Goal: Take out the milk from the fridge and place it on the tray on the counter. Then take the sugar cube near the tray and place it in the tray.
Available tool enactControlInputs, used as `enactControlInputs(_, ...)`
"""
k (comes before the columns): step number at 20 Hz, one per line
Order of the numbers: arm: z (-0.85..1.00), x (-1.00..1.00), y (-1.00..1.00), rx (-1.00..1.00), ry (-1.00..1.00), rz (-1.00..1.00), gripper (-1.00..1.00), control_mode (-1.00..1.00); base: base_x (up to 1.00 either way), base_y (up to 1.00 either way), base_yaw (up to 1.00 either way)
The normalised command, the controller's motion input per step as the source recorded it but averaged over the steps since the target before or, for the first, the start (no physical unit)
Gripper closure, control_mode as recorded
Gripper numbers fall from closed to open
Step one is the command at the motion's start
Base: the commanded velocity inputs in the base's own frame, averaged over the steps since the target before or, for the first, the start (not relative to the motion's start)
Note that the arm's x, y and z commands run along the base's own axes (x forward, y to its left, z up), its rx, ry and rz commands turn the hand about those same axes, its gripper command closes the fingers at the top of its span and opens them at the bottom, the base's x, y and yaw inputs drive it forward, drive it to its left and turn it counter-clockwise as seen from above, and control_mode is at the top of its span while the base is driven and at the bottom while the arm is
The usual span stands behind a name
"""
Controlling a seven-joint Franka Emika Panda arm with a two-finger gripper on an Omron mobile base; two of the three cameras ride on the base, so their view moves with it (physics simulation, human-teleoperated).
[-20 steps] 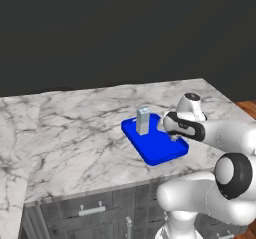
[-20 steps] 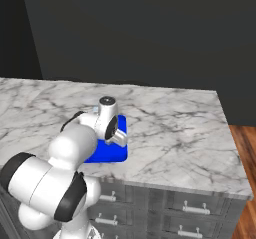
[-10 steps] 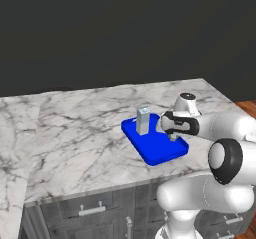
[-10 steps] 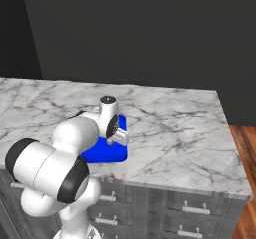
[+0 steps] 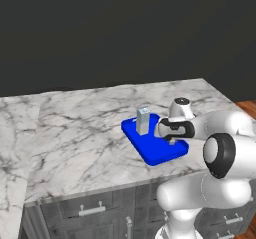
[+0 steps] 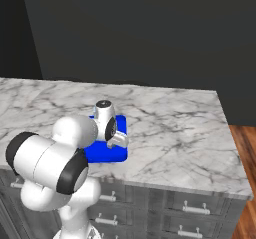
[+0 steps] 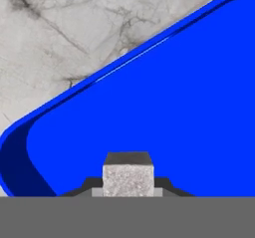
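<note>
Hand view: the claw [image 7: 128,191] pinches the sugar cube [image 7: 128,180] over the blue tray [image 7: 164,117], fingertips mostly cut off at six o'clock. From the left base, the milk [image 5: 143,120] stands upright at the tray's ten o'clock corner; from the right base the arm hides it. Marble desk [image 6: 170,128] underneath.

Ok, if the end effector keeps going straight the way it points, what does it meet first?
Probably the tray floor: the end effector, shut on the sugar cube, points at bare blue. The cube would touch first.
</note>
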Motion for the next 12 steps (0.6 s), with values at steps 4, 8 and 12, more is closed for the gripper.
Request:
enactControlInputs(4, -0.04, 0.0, 0.0, -0.02, 0.0, 0.03, 1.0, -1.0, 0.0, 0.0, 0.0)
enactControlInputs(8, -0.1, 0.0, 0.0, 0.0, 0.0, 0.06, 1.0, -1.0, 0.0, 0.0, 0.0)
enactControlInputs(12, -0.19, 0.0, 0.0, 0.0, 0.0, 0.07, 1.0, -1.0, 0.0, 0.0, 0.0)
